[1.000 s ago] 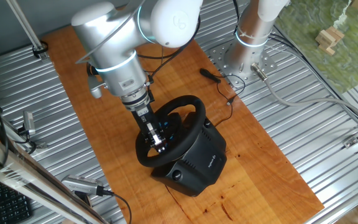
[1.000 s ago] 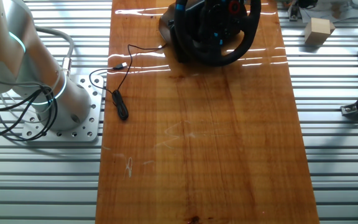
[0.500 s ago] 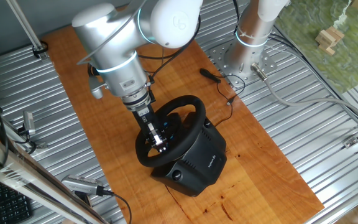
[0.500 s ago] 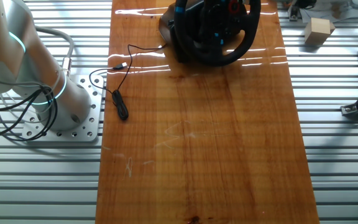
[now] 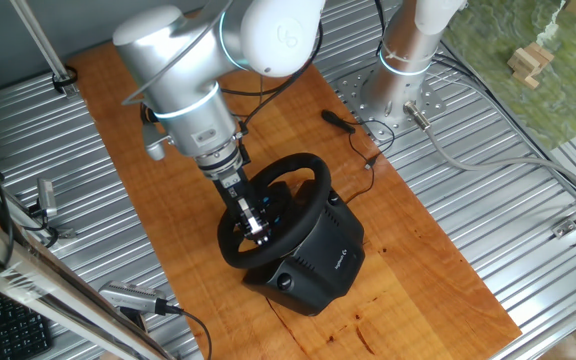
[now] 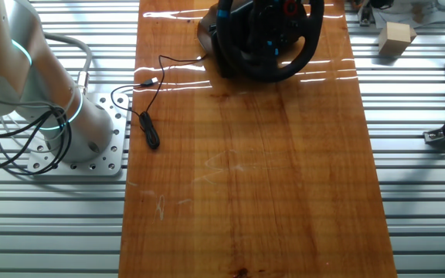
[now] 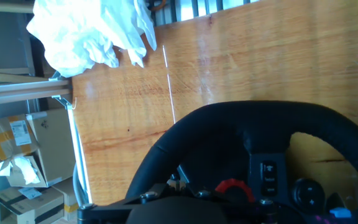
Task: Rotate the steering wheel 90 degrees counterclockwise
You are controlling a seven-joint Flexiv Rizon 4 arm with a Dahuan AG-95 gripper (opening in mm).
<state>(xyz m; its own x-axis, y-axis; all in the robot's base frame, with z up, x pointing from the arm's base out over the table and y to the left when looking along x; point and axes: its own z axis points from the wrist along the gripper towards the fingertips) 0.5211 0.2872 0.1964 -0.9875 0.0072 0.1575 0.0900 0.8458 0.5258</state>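
The black steering wheel (image 5: pixel 303 166) stands tilted on its boxy black base (image 5: pixel 320 262) on the wooden board. It also shows at the top edge of the other fixed view (image 6: pixel 300 59). My gripper (image 5: pixel 255 228) reaches down inside the rim, its tips by the hub and a spoke. The fingers look close together and hold nothing that I can see. In the hand view the rim (image 7: pixel 229 124) and a red hub button (image 7: pixel 230 186) fill the lower frame, and the gripper (image 7: pixel 182 179) shows at the bottom edge, tips together against the wheel.
A black cable with a plug (image 5: pixel 343 122) lies near the arm's metal mount (image 5: pixel 393 95); it also shows in the other fixed view (image 6: pixel 149 127). A wooden block (image 6: pixel 396 38) sits off the board. White cloth (image 7: pixel 92 31) lies beyond the board's far edge.
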